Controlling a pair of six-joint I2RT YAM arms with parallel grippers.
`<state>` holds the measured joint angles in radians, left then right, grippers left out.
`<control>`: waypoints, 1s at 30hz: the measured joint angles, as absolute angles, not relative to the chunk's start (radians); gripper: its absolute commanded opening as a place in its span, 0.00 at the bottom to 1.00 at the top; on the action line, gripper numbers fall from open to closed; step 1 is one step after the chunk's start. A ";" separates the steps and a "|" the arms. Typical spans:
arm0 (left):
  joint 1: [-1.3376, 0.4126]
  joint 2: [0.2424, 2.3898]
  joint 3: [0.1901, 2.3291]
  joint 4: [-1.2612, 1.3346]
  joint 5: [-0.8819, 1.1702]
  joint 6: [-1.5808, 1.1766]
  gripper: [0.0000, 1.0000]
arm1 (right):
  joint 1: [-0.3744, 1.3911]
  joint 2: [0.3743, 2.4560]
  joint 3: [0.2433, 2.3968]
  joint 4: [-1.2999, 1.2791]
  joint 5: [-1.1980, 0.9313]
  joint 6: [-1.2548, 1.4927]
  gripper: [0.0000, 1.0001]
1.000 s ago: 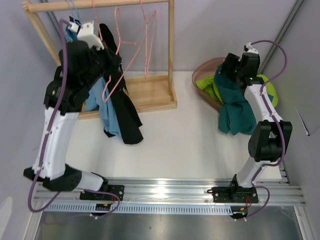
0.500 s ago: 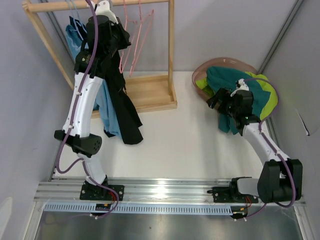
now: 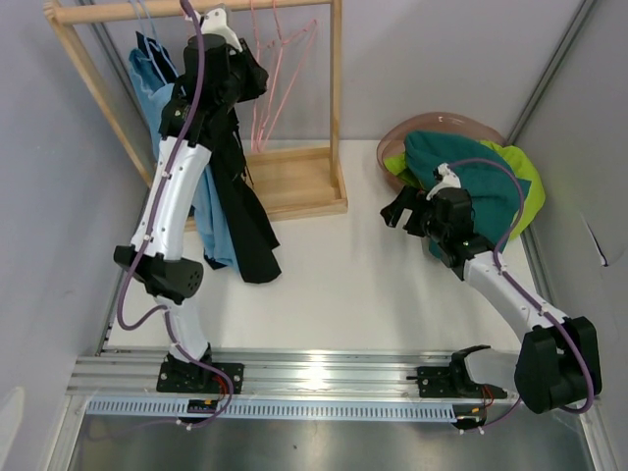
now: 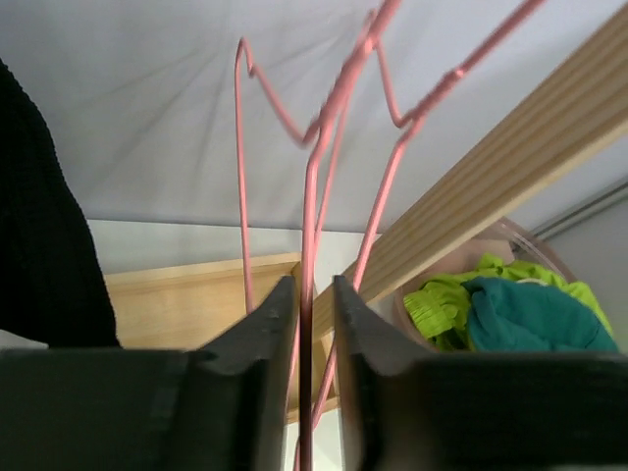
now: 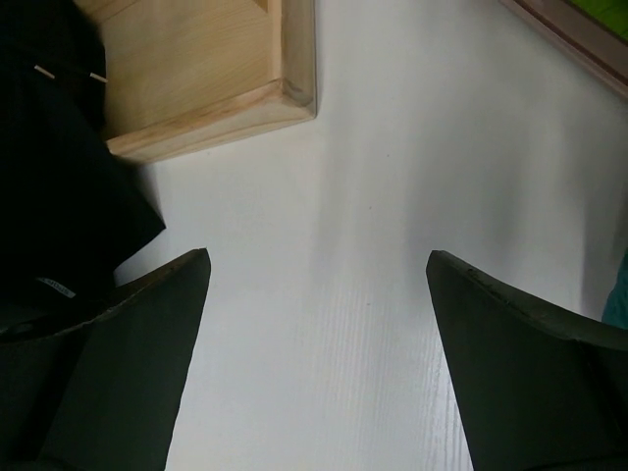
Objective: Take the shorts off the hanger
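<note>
The left gripper (image 4: 312, 294) is high up at the light wooden rack (image 3: 294, 183), just under its top rail (image 4: 510, 157). Its jaws are only a little apart, and the thin pink wire hanger (image 4: 312, 196) passes through the narrow gap between them without being pinched. Below this arm the black fabric shorts (image 3: 250, 231) hang down in front of the rack's base, and the light blue fabric shorts (image 3: 208, 211) hang just beside them on the left.

The right gripper (image 3: 393, 209) is low over the white table (image 3: 334, 285), with jaws wide apart and nothing between them. Behind it, the teal shorts (image 3: 471, 167) and the lime green shorts (image 3: 527, 184) lie heaped in a round brownish basket (image 3: 442, 120).
</note>
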<state>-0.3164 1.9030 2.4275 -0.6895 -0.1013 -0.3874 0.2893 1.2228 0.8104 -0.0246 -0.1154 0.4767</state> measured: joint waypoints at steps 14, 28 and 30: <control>-0.298 1.619 2.357 -0.711 -0.119 -0.332 0.79 | 0.387 1.217 0.818 -0.034 -0.049 0.477 1.00; -0.182 1.628 2.294 -0.709 -0.178 -0.313 0.75 | 0.395 1.116 0.780 -0.081 -0.019 0.477 0.99; -0.169 1.656 2.301 -0.713 -0.177 -0.313 0.74 | 0.395 1.106 0.775 -0.091 -0.016 0.477 0.99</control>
